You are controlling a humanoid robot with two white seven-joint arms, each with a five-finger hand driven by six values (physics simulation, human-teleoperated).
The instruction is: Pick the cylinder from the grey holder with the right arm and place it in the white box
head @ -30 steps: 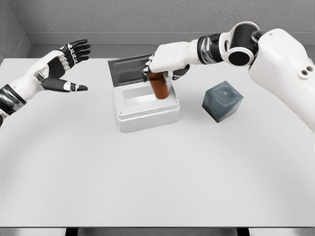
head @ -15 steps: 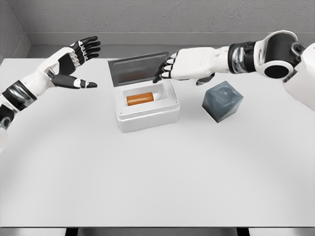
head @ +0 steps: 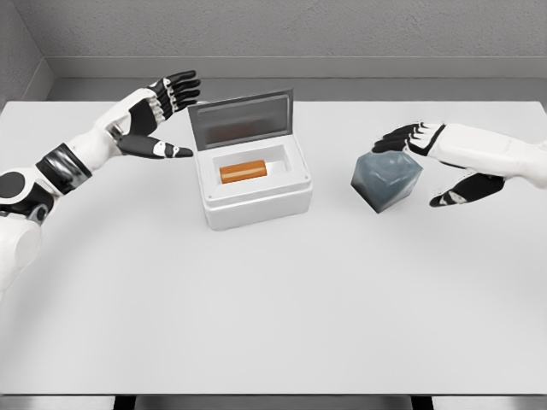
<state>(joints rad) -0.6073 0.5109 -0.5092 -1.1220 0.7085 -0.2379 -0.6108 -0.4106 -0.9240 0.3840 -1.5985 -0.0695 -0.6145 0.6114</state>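
Orange cylinder (head: 244, 172) lies on side inside white box (head: 256, 205), lid (head: 242, 120) standing open at back. Grey holder (head: 386, 179) sits right of box on worktop (head: 273, 299). Right hand (head: 440, 161) hovers just beside holder, fingers spread, holding nothing. Left hand (head: 156, 120) open near lid's left edge.
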